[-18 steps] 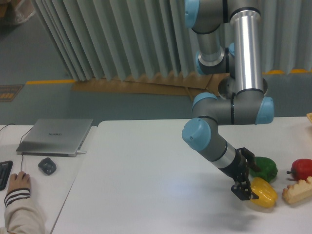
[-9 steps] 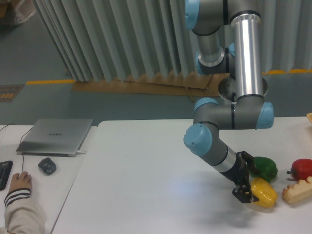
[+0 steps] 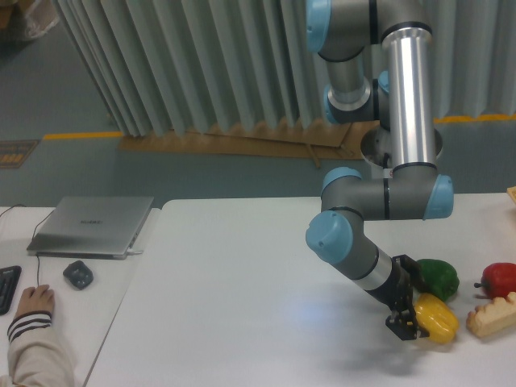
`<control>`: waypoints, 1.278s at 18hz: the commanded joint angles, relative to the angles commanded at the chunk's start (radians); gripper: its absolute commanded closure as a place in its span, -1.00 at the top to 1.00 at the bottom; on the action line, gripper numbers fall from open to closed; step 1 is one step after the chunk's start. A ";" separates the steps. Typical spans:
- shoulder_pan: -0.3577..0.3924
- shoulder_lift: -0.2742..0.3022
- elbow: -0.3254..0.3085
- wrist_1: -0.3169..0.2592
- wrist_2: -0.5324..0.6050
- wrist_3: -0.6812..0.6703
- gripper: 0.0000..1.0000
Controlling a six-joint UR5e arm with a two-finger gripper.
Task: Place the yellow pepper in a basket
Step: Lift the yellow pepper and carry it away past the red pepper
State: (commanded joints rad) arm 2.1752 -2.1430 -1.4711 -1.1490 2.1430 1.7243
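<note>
The yellow pepper [image 3: 436, 318] lies on the white table [image 3: 242, 282] near its front right, glossy and lobed. My gripper [image 3: 408, 301] is low over the table at the pepper's left side. Its dark fingers [image 3: 401, 329] are spread apart, one toward the green pepper and one at the yellow pepper's near-left edge. The jaws look open, with the pepper's left end just inside them. A basket is out of view.
A green pepper [image 3: 438, 276] sits just behind the yellow one. A red pepper [image 3: 500, 279] and a tan bread-like piece [image 3: 493, 315] lie to the right. A tan corner [image 3: 511, 193] shows at the right border. A laptop [image 3: 93, 226], mouse [image 3: 77, 274] and a person's hand [image 3: 34, 302] are at far left.
The gripper has slid slightly down, closing in on the yellow pepper's left side. The peppers have not moved.
</note>
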 joint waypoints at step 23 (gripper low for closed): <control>0.136 0.268 -0.012 -0.060 -0.149 -0.104 -0.89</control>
State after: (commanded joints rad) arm 2.3113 -1.8747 -1.4833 -1.2088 1.9943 1.6198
